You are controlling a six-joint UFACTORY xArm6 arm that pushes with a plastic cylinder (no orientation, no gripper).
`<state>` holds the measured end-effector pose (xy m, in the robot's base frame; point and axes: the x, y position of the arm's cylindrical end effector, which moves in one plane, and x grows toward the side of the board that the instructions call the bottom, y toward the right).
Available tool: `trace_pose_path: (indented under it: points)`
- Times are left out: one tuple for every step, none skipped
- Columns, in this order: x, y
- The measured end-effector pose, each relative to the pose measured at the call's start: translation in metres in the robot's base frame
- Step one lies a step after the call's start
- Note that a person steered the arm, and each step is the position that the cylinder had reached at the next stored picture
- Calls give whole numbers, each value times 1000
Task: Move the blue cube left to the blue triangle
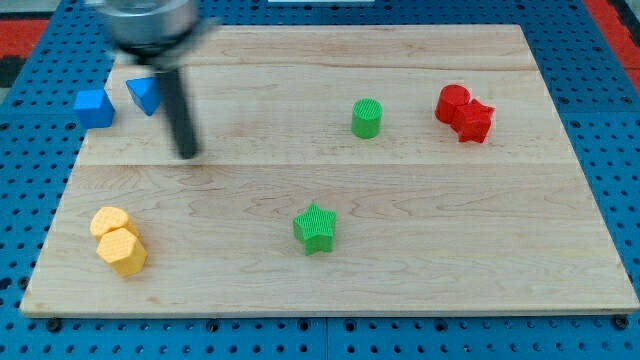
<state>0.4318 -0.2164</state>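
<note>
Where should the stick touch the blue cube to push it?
I can't grip, only push. The blue cube already sits left of the blue triangle, near the board's edge. My tip is right of and below both. I'd probably nudge the cube's flat left face, coming from the view's left.

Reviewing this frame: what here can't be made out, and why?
- Arm head: motion-blurred and cut off by the view's top.
- Blue triangle: its right side is hidden behind the rod, so contact can't be judged.
- My tip: blurred; its exact end is uncertain.
- Red blocks: two pressed together; shapes unclear.
- Yellow blocks: likewise touching; shapes hard to tell.
</note>
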Motion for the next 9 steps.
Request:
trace_pose_path:
  points:
    - [8,-87]
    - [8,-87]
    - [-29,-88]
    - [-45,-89]
    - [-55,-89]
    - [-60,-89]
    - [-69,-85]
    - [-83,-37]
    - [-75,-13]
